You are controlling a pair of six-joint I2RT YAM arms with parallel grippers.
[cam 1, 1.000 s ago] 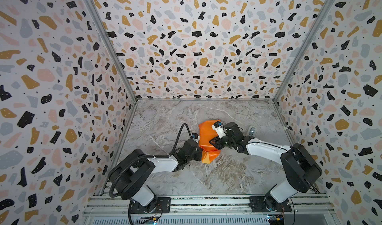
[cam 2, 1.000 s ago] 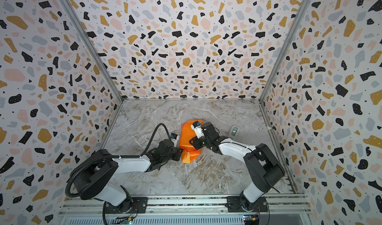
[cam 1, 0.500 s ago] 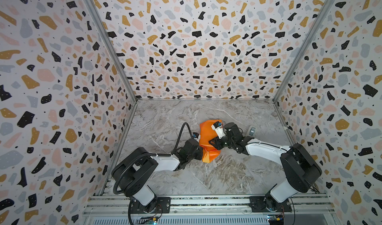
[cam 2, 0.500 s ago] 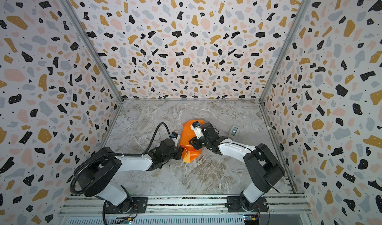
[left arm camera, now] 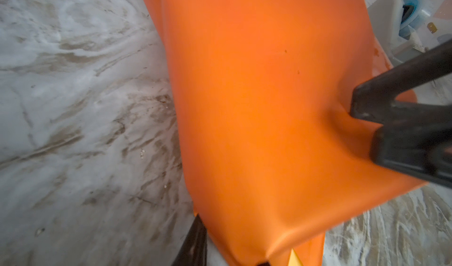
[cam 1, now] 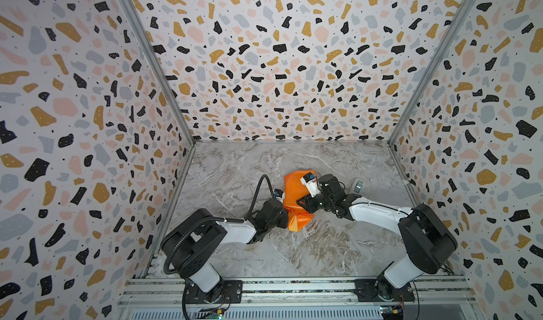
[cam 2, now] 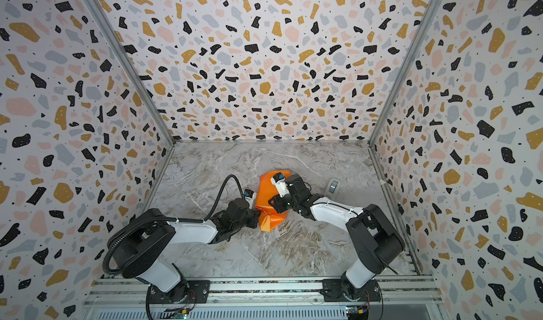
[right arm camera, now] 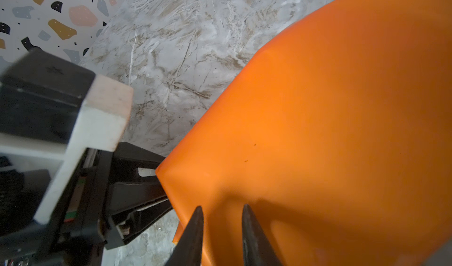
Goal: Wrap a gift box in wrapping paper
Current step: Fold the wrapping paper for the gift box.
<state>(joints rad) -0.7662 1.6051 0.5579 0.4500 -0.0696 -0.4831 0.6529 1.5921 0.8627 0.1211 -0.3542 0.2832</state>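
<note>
We find the wrapping paper [cam 1: 296, 196] near the middle of the marble table [cam 1: 235, 171], orange face outward, folded into a loose bundle that runs from far to near between the two arms. The gift box shows in no view, so we judge it lies inside that bundle.

The left gripper [right arm camera: 156, 176] sits at the paper's near-left corner. Its jaws are narrow, one above and one below the edge, but we cannot tell whether they already bite. The right gripper [right arm camera: 222, 218] rests on the orange top from the right. Its tips are a little apart and the sheet puckers beside them. We cannot tell whether they pinch a fold or only press down.

We take the step in hand to be drawing the left flap over the box and creasing it. To do that well:

- **Right gripper as anchor:** we would press straight down where the box should be, so the box does not slide under the pull.
- **Left gripper's hold:** we would make sure of a full bite on the edge, not just the corner tip, since a thin hold may slip or tear.
- **The pull:** we would keep it low and taut, towards the right across the top, so the crease falls along the hidden box edge.
- **Finish:** the near end [cam 1: 298, 221] already looks crumpled, so we would smooth towards it rather than bunch more paper there. We would also keep the yellow sliver [left arm camera: 296, 257] tucked inside
</note>
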